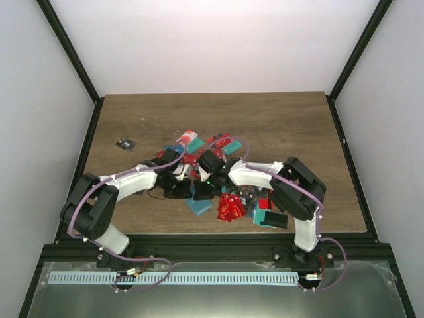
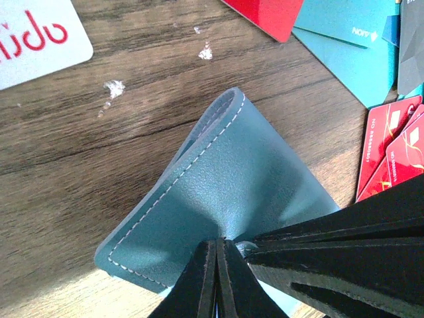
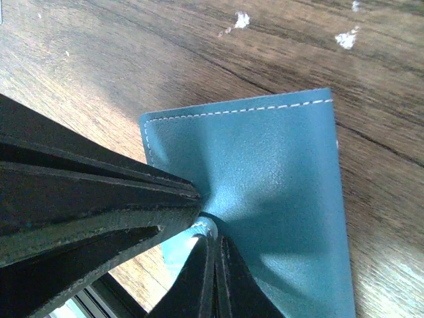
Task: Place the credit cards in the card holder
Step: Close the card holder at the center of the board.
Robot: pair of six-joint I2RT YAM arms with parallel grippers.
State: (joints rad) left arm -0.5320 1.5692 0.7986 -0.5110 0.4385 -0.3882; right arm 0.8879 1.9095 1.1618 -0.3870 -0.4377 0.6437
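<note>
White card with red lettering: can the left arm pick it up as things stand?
Probably not yet. The white card with red lettering lies uncovered on the wooden table, but the left fingers are shut on the teal stitched leather card holder and must release first.

The left gripper [image 2: 218,244] has its jaws pinched on the teal card holder [image 2: 225,192], with red cards [image 2: 391,149], teal cards [image 2: 344,40] and a white card [image 2: 33,40] on the wooden tabletop [image 2: 99,159] around it.

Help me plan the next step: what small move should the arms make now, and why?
Probably ease the left gripper and right gripper apart to spread the wallet: both pinch it at one spot, it looks folded shut, and the cards lie loose beside it.
</note>
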